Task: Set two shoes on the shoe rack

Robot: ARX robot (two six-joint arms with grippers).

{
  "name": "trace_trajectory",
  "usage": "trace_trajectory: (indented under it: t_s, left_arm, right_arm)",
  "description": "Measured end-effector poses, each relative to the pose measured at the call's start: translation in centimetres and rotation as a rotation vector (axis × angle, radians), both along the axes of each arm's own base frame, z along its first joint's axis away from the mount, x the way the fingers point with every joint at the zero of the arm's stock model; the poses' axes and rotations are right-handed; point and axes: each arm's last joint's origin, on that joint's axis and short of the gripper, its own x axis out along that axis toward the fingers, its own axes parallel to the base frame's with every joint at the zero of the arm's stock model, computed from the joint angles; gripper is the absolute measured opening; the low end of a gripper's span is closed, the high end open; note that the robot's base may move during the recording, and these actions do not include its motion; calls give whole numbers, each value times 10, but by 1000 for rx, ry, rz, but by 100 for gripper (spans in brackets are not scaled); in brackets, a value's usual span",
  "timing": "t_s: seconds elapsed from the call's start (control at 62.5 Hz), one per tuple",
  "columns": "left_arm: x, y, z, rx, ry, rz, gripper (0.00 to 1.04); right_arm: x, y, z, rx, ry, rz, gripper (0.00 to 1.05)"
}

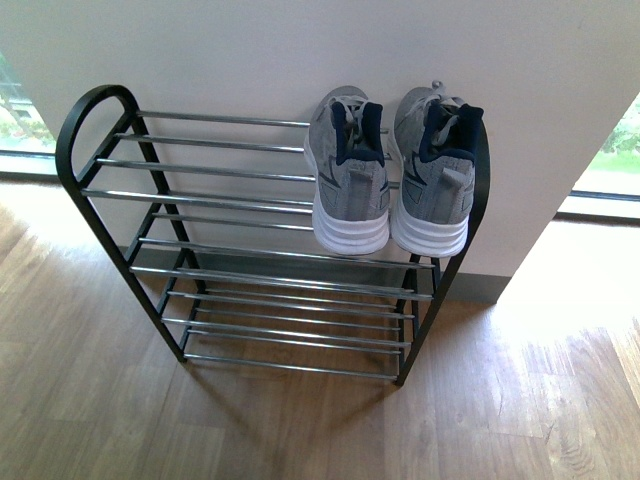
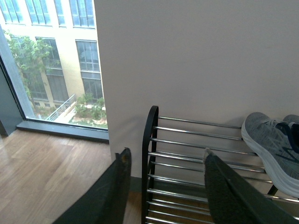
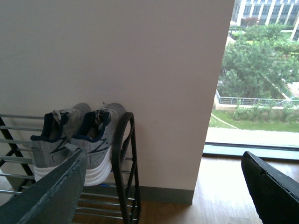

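Observation:
Two grey sneakers with navy lining and white soles, one beside the other, stand heel-out on the top tier of the shoe rack, at its right end against the wall. Neither arm shows in the front view. In the left wrist view my left gripper is open and empty, facing the rack's left side frame, with one sneaker off to the side. My right gripper is open and empty, its fingers spanning the rack's right frame and the wall corner, the sneakers beyond one finger.
The rack stands on a wooden floor against a white wall with a grey skirting. Floor-length windows flank the wall on both sides. The rack's lower tiers hold nothing.

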Motion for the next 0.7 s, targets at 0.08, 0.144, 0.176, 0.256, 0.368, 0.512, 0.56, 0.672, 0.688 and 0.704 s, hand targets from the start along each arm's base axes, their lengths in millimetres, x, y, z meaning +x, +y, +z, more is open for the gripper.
trace_trajectory:
  t_s: [0.08,0.144,0.176,0.256,0.368,0.512,0.56,0.672,0.688,0.704]
  left_arm:
    - [0,0,0,0,0,0,75]
    - [0,0,0,0,0,0,88]
    - [0,0,0,0,0,0,93]
    - [0,0,0,2,0,0,95]
    - [0,0,0,2,0,0,95]
    - [0,0,0,2,0,0,95]
    - [0,0,0,3,-1,0,95]
    - [0,0,0,3,-1,0,95]
    - [0,0,0,3,-1,0,95]
    - [0,0,0,2,0,0,95]
  right_arm:
    - [0,0,0,0,0,0,96]
    - [0,0,0,0,0,0,96]
    - [0,0,0,0,0,0,96]
    - [0,0,0,0,0,0,96]
    - [0,0,0,0,0,0,96]
    - [0,0,0,0,0,1,96]
    - [0,0,0,0,0,1,96]
    - [0,0,0,0,0,1,96]
    - [0,0,0,0,0,0,96]
    - [0,0,0,0,0,1,96]
